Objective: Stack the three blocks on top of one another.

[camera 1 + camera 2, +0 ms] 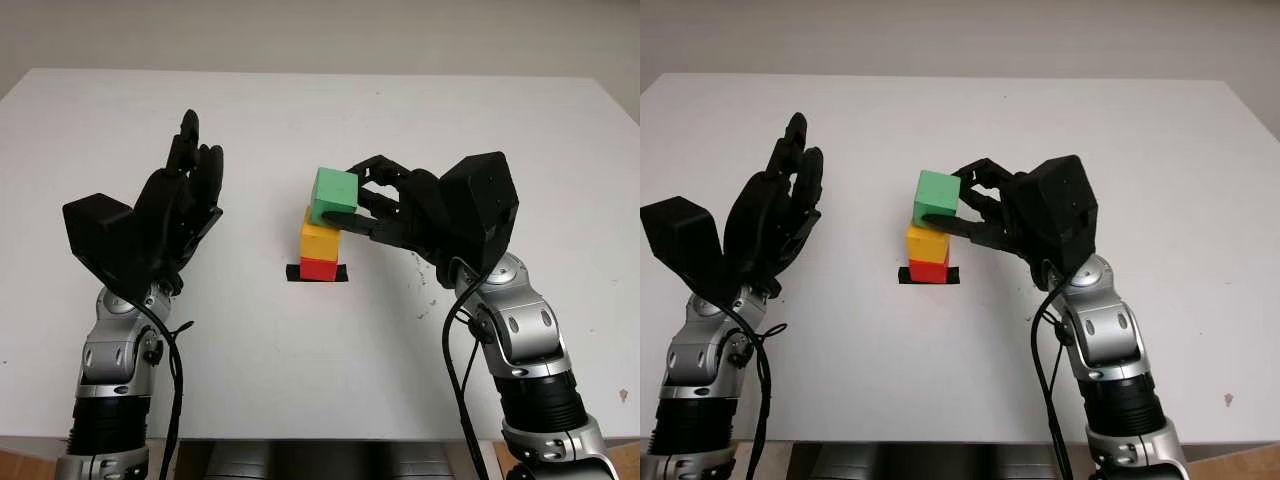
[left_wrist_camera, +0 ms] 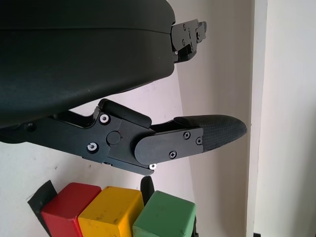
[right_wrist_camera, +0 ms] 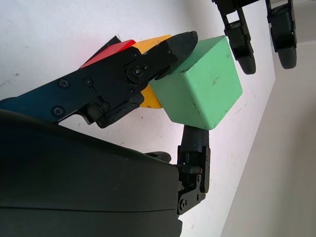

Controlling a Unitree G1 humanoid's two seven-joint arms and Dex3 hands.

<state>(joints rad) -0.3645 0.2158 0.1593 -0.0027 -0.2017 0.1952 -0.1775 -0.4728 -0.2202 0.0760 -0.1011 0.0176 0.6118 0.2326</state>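
Right hand [image 1: 385, 205], fingers [image 3: 163, 54] gripping green block [image 1: 334, 194]

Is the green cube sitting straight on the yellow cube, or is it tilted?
Tilted: the green cube leans on the yellow cube, gripped by the right robot hand.

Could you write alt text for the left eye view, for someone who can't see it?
A robot's right hand holds a green block, slightly askew, on a yellow block stacked on a red block. The stack stands on black tape on a white table; the open left hand is raised nearby.
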